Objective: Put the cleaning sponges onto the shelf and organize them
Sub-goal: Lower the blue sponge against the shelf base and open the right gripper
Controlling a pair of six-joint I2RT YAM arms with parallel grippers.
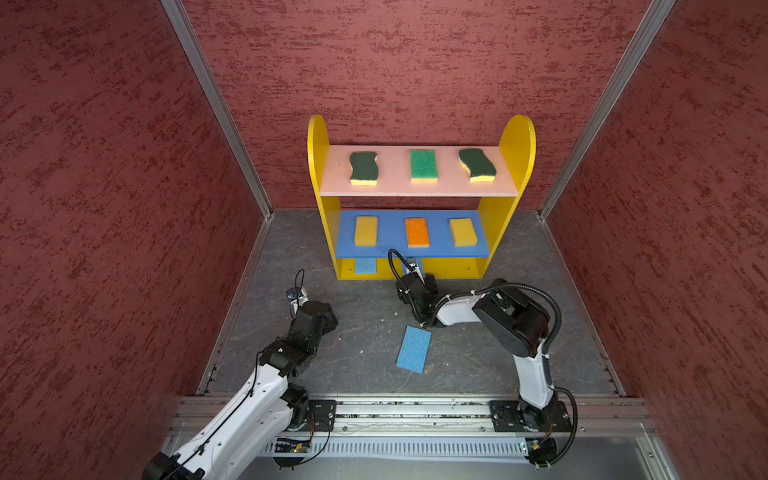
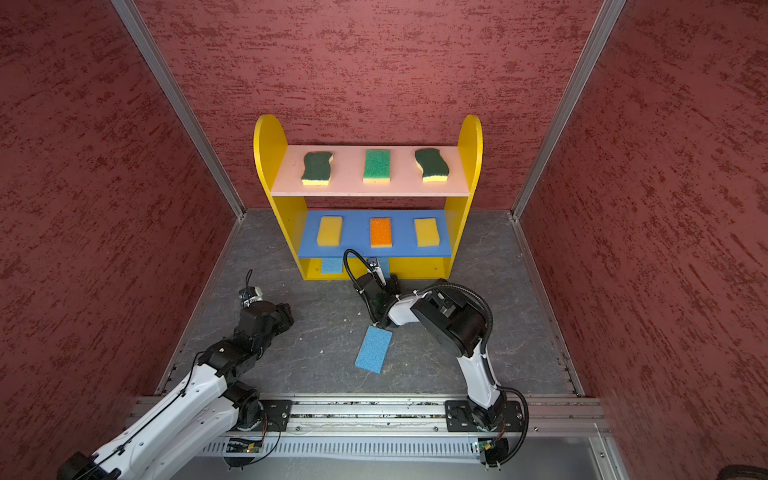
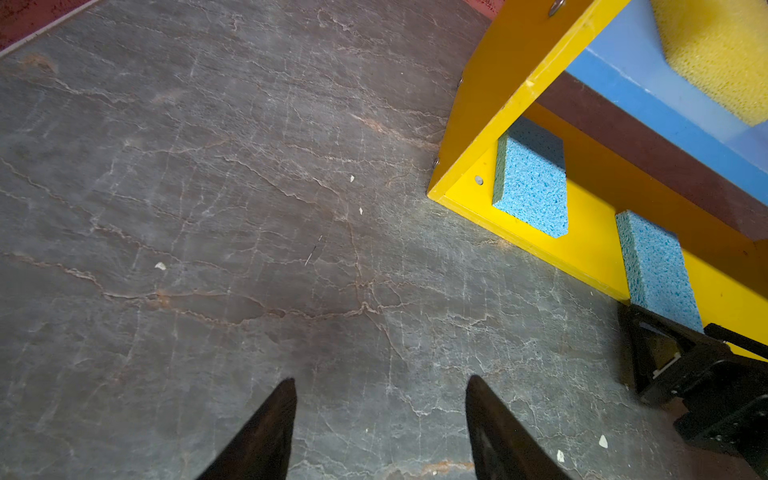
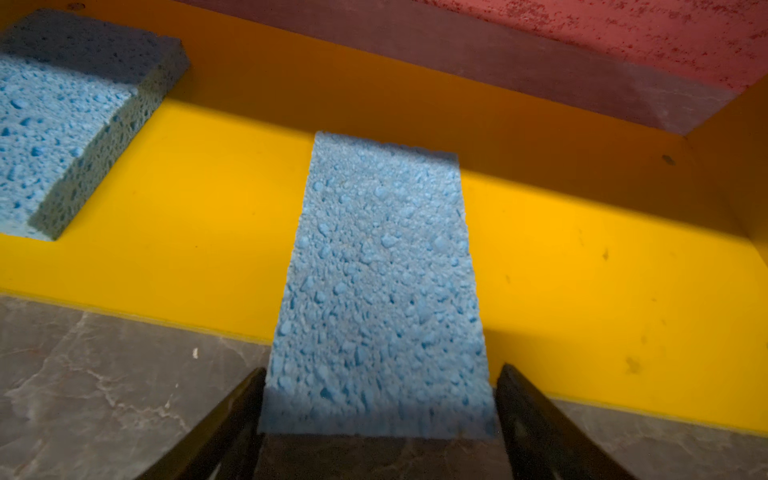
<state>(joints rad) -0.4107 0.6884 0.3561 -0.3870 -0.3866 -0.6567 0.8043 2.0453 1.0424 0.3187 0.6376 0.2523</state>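
The shelf (image 1: 318,141) stands at the back wall. Its pink top board holds two dark-green wavy sponges (image 1: 363,167) (image 1: 478,165) and a bright green sponge (image 1: 423,165). On the blue middle board lie two yellow sponges (image 1: 366,230) (image 1: 463,232) and an orange sponge (image 1: 417,232). A blue sponge (image 3: 532,183) lies on the yellow bottom board at the left. A second blue sponge (image 4: 382,270) lies mid-board, its near end past the front edge. My right gripper (image 4: 382,370) stands open around that end, with a slim gap at one finger. My left gripper (image 3: 381,379) is open over bare floor.
A third blue sponge (image 1: 414,349) lies flat on the grey stone floor (image 1: 357,332) in front of the shelf, just below the right arm's wrist. Red walls close in both sides and the back. A metal rail (image 1: 415,409) runs along the front.
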